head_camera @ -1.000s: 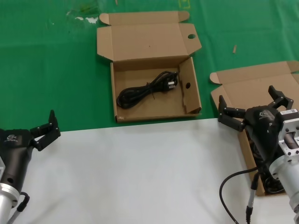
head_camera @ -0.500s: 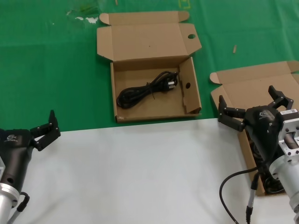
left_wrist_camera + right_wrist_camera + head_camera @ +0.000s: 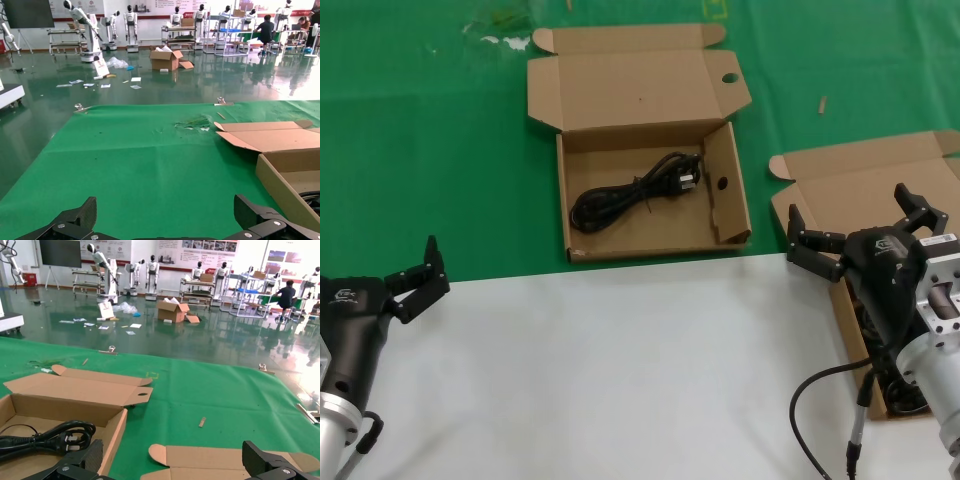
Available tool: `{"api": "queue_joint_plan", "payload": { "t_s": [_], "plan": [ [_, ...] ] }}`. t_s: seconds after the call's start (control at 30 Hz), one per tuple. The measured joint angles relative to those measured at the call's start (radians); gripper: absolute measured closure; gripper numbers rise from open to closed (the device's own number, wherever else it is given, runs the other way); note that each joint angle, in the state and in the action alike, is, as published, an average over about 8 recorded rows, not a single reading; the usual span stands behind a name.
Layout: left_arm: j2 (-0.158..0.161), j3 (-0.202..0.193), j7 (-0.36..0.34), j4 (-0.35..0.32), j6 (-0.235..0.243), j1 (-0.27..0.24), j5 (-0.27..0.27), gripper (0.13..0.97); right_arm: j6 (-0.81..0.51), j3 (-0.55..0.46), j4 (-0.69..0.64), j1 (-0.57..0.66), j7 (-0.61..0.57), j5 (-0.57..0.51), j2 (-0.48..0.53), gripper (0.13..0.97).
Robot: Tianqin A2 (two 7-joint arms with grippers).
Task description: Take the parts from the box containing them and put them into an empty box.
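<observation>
The box with round holes [image 3: 725,215] lies open at the middle of the green mat, with one coiled black power cord [image 3: 635,190] inside. It also shows in the right wrist view [image 3: 112,432], with the cord [image 3: 50,437] in it. The hole-less box [image 3: 860,185] lies open at the right, and my right arm hides most of it. Dark cord [image 3: 868,320] shows inside it beside the arm. My right gripper [image 3: 850,215] hangs open and empty over this box. My left gripper [image 3: 415,275] is open and empty at the left, over the edge of the white table.
A white table surface [image 3: 610,370] fills the near half, and the green mat [image 3: 440,150] lies beyond it. My own black cable [image 3: 805,400] loops at the lower right. The left wrist view shows the holed box's wall [image 3: 280,175] to one side and bare mat ahead.
</observation>
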Motion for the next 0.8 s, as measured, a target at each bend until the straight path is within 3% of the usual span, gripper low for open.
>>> {"api": "queue_joint_plan", "payload": {
  "t_s": [0.8],
  "plan": [
    [0.000, 0.000, 0.000, 0.000, 0.000, 0.000, 0.000, 0.132, 0.000, 0.000, 0.000, 0.000, 0.000, 0.000, 0.000, 0.129]
  ]
}}
